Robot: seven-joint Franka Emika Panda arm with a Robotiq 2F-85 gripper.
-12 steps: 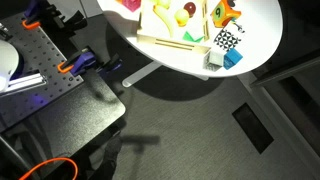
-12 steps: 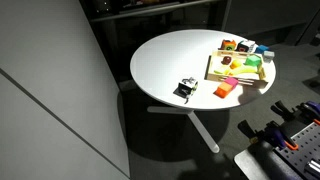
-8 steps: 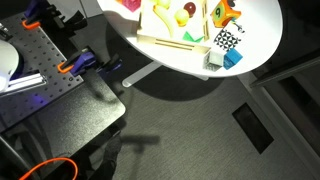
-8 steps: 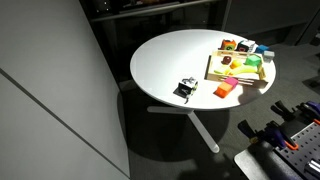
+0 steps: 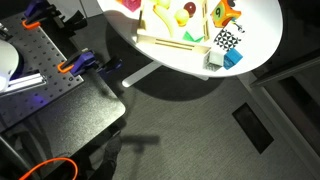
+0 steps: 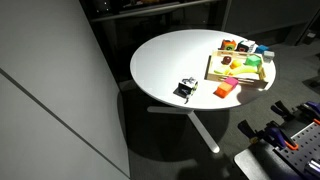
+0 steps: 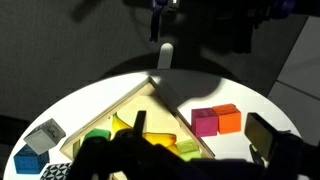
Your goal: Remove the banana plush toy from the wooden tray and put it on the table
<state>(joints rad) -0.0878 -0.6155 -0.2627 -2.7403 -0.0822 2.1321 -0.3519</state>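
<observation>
The wooden tray [image 5: 165, 40] lies on the round white table [image 5: 262, 22] and shows in both exterior views, on the table [image 6: 170, 55] near its edge [image 6: 213, 72]. The pale-yellow banana plush toy [image 5: 160, 15] lies inside it beside a rounder yellow-and-red toy [image 5: 185, 12]. In the wrist view the tray's rim [image 7: 120, 100] runs diagonally, and the banana [image 7: 160, 138] lies partly hidden inside it. My gripper [image 7: 200, 133] is open and empty, well above the tray's edge. It does not show in either exterior view.
A pink block [image 7: 205, 121] and an orange block [image 7: 229, 117] sit on the table beside the tray. Green pieces [image 7: 97, 135] lie in the tray. A checkered cube [image 5: 226, 40] and a blue cube [image 5: 235, 58] stand near the table edge. A dark perforated bench [image 5: 45, 70] stands beside the table.
</observation>
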